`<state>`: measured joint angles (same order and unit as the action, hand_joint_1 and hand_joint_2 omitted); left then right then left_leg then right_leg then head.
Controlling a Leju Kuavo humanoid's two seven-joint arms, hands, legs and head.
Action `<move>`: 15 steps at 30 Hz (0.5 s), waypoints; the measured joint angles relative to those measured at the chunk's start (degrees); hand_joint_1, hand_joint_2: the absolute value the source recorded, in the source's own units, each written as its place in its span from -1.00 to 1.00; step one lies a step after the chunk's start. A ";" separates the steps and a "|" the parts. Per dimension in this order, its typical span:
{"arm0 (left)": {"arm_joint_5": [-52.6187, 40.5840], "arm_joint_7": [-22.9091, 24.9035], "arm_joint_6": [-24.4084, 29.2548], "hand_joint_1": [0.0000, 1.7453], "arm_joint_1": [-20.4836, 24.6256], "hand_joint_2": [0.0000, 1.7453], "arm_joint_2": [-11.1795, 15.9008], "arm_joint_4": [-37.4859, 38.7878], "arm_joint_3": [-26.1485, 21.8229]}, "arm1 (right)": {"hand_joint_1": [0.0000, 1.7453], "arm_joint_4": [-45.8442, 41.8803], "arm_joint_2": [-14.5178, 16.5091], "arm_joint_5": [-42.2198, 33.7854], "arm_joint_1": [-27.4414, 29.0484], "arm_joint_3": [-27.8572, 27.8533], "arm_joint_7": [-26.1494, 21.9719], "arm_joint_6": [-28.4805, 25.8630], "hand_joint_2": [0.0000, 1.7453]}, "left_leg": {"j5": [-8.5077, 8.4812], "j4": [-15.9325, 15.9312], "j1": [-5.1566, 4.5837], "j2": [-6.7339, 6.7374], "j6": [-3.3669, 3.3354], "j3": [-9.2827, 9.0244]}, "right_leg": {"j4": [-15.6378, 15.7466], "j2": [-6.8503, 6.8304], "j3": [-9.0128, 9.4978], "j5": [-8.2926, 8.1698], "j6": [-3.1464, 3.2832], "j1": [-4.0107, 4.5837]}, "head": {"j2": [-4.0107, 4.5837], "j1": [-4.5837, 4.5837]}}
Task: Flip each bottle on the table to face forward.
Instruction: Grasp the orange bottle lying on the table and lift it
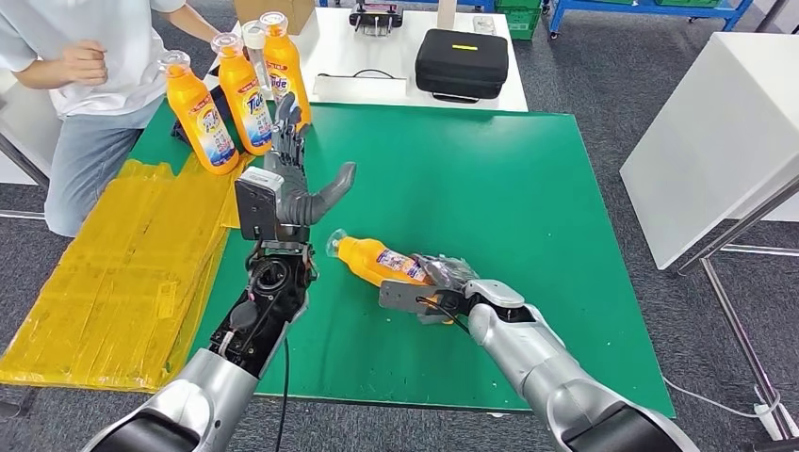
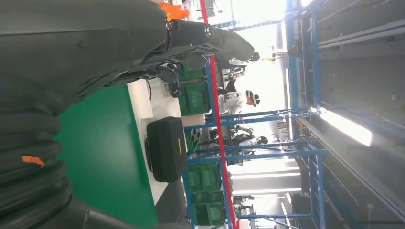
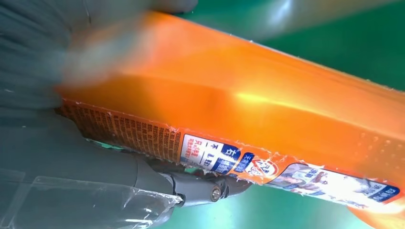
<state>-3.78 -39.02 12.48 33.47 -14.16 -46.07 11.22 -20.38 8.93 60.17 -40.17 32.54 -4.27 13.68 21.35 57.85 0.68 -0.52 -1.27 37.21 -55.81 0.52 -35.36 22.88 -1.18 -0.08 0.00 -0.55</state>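
The right silver arm reaches in from the lower right across the green table top (image 1: pixel 490 188), its forearm angled toward the middle, and the right hand (image 1: pixel 443 282) lies low over the cloth. Its dark fingers are wrapped around the base end of the orange plastic bottle lying on its side (image 1: pixel 377 261), which rests near the middle of the table with its clear cap pointing toward the robot's left. In the right wrist view the same orange bottle (image 3: pixel 267 109) shows its printed label along one edge, with a grey finger (image 3: pixel 200 187) pressed under it and the grey thumb blurred over the other side (a firm clasp, by the look of it).

The left arm rises from the lower left, forearm raised and pointing away from the robot, and the left hand (image 1: pixel 297 174) is held above the table's far left part. Its fingers are stretched out and apart, the thumb splayed to the side, holding nothing; the fingertips are just beside the three upright orange bottles with clear caps (image 1: pixel 240 99) standing at the table's far left corner, though whether they touch one cannot be told. In the left wrist view the left hand's dark fingers (image 2: pixel 210 40) extend past a black zipped case (image 2: pixel 166 149) on a white table, toward the shelving beyond.

A person in a white shirt and jeans (image 1: pixel 89 85) sits by the far left corner, and crumpled yellow plastic sheeting (image 1: pixel 113 282) lies along the table's left edge.
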 joint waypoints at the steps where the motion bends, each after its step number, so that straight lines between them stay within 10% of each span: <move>1: 0.01 -0.06 0.04 -1.00 0.00 1.00 0.09 0.08 -0.17 | 1.00 0.00 0.02 0.00 -0.05 0.01 -0.03 0.19 1.00 | -0.01 0.00 0.00 0.00 0.01 0.00 | 0.00 0.00 0.00 -0.01 0.00 0.00 | 0.01 -0.01; 15: -0.18 -0.89 -0.45 -1.00 -0.31 1.00 1.26 0.83 -1.73 | 1.00 -0.18 0.18 1.26 -0.11 0.16 -3.71 -6.36 1.00 | -0.03 0.00 0.00 -0.01 0.03 0.16 | -0.02 0.00 -0.14 -0.02 0.01 0.02 | 0.00 -0.01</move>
<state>-3.96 -39.91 12.03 33.16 -12.90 -45.24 9.50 -20.56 9.11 61.43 -40.28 32.70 -7.98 7.31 21.32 57.85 0.69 -0.53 -1.24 37.36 -55.83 0.52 -35.50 22.87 -1.17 -0.06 0.00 -0.56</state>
